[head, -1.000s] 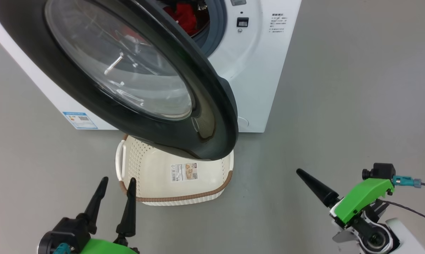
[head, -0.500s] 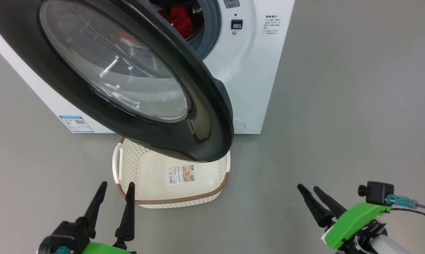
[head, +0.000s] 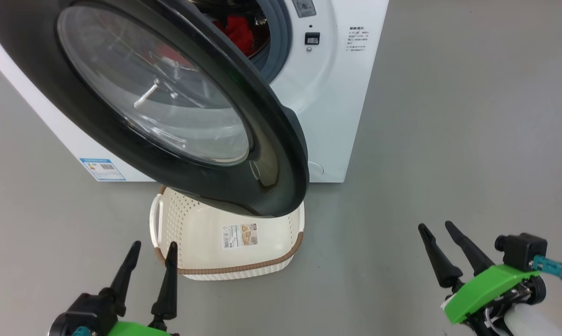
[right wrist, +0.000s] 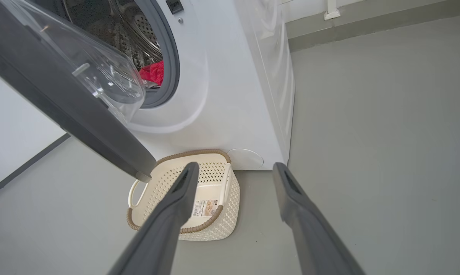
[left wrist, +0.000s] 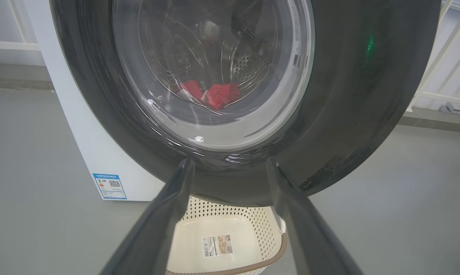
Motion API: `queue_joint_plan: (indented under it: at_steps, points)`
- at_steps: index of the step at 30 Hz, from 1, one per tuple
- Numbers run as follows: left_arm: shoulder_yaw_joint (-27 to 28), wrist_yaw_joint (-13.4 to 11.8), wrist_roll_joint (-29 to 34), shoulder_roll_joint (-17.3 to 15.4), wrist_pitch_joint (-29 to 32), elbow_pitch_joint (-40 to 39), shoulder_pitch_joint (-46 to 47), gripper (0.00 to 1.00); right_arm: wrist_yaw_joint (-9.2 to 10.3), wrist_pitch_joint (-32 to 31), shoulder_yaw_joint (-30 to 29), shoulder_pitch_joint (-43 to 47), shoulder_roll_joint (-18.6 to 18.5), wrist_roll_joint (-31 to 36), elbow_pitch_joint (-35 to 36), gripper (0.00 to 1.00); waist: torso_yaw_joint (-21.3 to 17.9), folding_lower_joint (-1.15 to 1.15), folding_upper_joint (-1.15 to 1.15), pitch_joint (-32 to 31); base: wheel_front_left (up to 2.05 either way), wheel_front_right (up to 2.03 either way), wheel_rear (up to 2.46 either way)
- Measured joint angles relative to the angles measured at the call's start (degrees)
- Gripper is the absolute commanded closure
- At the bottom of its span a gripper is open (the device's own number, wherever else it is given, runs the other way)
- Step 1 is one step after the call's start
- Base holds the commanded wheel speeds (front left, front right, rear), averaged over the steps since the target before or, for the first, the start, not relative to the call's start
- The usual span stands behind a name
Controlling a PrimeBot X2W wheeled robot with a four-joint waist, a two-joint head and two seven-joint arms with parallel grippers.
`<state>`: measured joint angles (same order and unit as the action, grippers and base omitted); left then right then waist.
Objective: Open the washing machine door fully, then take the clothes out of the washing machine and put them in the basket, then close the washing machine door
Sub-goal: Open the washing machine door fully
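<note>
The white washing machine (head: 337,93) stands ahead with its black-rimmed washing machine door (head: 281,154) swung partway out over the basket (head: 243,268) on the floor. Red clothes (head: 236,30) lie in the drum behind the door. My left gripper (head: 153,245) is open at the basket's near left corner, below the door and touching nothing. My right gripper (head: 434,225) is open over bare floor, well right of the basket. The left wrist view has the left gripper (left wrist: 230,162) facing the door (left wrist: 367,95), the clothes (left wrist: 218,95) seen through its glass. In the right wrist view, the right gripper (right wrist: 234,165) points at the basket (right wrist: 222,225).
Grey floor spreads wide to the right of the machine. A blue label (head: 102,169) sits low on the machine's left. The door's lower edge hangs just above the basket's far rim. A white wall and a railing (left wrist: 444,57) stand behind.
My right gripper has drifted right and turned, so both fingers now show side by side. The left gripper and the door have stayed put. The head camera shifted slightly.
</note>
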<state>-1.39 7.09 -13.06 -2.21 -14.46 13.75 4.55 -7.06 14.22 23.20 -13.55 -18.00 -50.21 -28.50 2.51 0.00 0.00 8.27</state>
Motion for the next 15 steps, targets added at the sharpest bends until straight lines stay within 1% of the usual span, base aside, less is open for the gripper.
queue_joint_plan:
  at_steps: [5, 8, 14, 15]
  points:
    - [-0.02, 0.00, 0.00, -0.02, 0.00, 0.03, -0.15, 0.00, 0.00, 0.00, -7.69, 4.66, 3.25, 10.06, 2.93, 0.00, 0.22, 0.00, 0.00, -0.35, 0.00, 0.00, 0.00]
    - [-0.01, 0.00, 0.00, -0.03, 0.00, 0.02, -0.19, 0.00, 0.00, 0.09, -12.05, 6.75, 4.90, 15.70, 5.98, 0.00, 0.31, 0.00, 0.00, -0.64, 0.00, 0.00, 0.00]
    - [-0.08, 0.00, 0.03, -0.02, 0.00, -0.36, -0.34, 0.00, -0.01, 0.10, -17.55, 10.48, 7.97, 23.68, 11.09, 0.00, 0.54, 0.00, 0.00, -0.82, 0.00, 0.00, 0.00]
    - [-0.13, 0.00, 0.18, -0.02, 0.00, -0.46, -0.55, 0.00, -0.01, 0.10, -18.63, 10.96, 8.48, 24.09, 11.89, 0.00, 0.58, 0.00, 0.00, -0.82, 0.00, 0.00, 0.00]
